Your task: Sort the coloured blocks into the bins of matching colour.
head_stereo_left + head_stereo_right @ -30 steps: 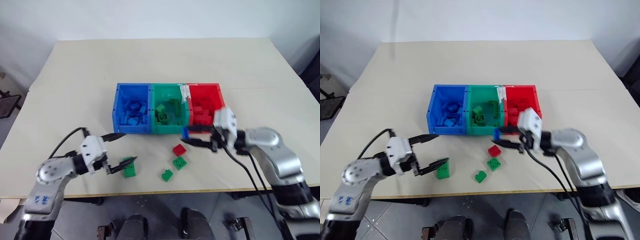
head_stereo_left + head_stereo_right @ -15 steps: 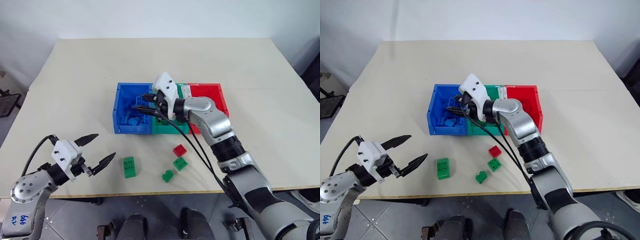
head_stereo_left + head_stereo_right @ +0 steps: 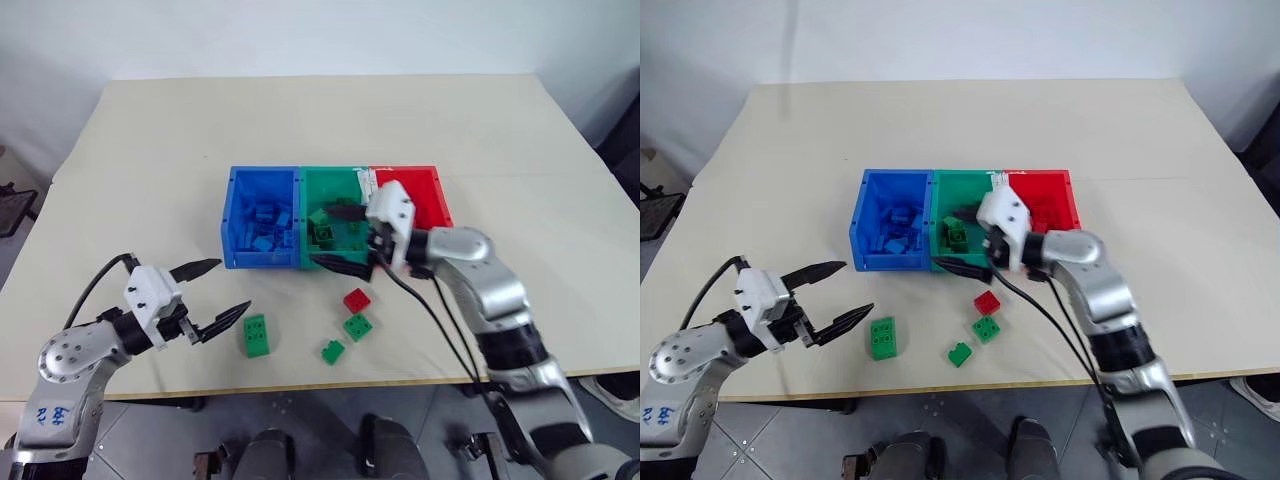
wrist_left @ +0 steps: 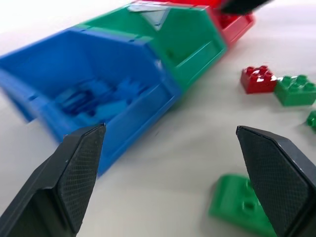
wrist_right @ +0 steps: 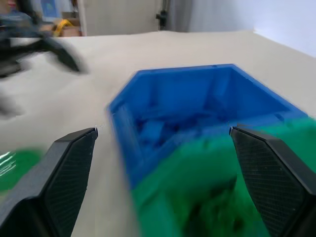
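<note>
From the head views, I see my right gripper [image 3: 338, 237] spread wide and empty over the front of the green bin [image 3: 335, 182], so a drop looks finished. My left gripper [image 3: 210, 298] is released too, just beside the oblong green block [image 3: 256, 333] on the bench [image 3: 150, 150]; I think this block is the next pick, and I must lower the gripper around it. A red block [image 3: 357, 299] and two small green blocks [image 3: 359, 326] lie in front of the bins.

In the left wrist view, the same oblong green block [image 4: 242, 206] sits near one finger, studs up.

In the right wrist view, the blue bin [image 5: 197, 106] holds blue blocks.
</note>
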`<act>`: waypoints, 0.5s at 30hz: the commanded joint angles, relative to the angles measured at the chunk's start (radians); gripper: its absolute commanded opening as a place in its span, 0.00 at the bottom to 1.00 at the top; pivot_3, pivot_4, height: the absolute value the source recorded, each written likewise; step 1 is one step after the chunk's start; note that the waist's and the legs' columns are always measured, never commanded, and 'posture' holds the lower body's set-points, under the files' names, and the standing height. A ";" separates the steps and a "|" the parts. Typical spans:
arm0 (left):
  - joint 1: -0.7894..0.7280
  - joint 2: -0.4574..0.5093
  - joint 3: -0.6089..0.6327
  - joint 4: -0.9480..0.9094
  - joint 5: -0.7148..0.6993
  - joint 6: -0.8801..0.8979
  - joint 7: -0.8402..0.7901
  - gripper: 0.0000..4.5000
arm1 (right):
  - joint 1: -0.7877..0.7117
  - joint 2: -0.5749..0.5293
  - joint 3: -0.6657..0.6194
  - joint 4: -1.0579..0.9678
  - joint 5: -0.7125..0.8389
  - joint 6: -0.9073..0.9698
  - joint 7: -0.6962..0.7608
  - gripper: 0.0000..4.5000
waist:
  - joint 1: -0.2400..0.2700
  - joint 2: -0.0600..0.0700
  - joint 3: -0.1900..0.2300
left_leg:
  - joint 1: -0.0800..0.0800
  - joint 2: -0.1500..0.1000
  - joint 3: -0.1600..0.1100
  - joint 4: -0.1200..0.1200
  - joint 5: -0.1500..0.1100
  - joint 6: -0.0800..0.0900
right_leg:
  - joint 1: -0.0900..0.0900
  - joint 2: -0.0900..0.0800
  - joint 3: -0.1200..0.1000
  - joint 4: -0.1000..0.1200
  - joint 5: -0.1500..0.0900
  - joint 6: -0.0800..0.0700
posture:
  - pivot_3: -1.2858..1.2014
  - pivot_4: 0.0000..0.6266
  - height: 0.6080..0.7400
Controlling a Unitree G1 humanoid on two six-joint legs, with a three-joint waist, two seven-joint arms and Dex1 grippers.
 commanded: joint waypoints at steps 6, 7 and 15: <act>-0.176 0.001 -0.200 0.120 0.071 -0.128 -0.175 1.00 | 0.435 -0.271 -0.262 -0.094 0.011 -0.265 0.129 0.99 | 0.024 0.000 0.000 | 0.000 0.000 0.004 0.000 -0.001 0.001 | 0.000 0.000 0.001 -0.002 0.000 0.000 | 0.52 0.24 1.00; -0.198 0.006 -0.229 0.127 0.066 -0.125 -0.210 1.00 | 0.500 -0.295 -0.306 -0.072 0.018 -0.287 0.148 0.99 | 0.027 0.000 0.000 | 0.001 0.000 0.004 0.000 -0.001 0.001 | 0.000 0.000 0.002 -0.002 0.000 0.000 | 0.52 0.24 1.00; -0.270 0.024 -0.268 0.180 0.060 -0.136 -0.308 1.00 | 0.568 -0.352 -0.341 -0.010 0.010 -0.322 0.162 0.99 | 0.022 0.000 0.000 | 0.004 0.001 0.009 0.001 -0.001 0.002 | 0.001 0.000 0.006 -0.002 0.000 0.000 | 0.52 0.24 1.00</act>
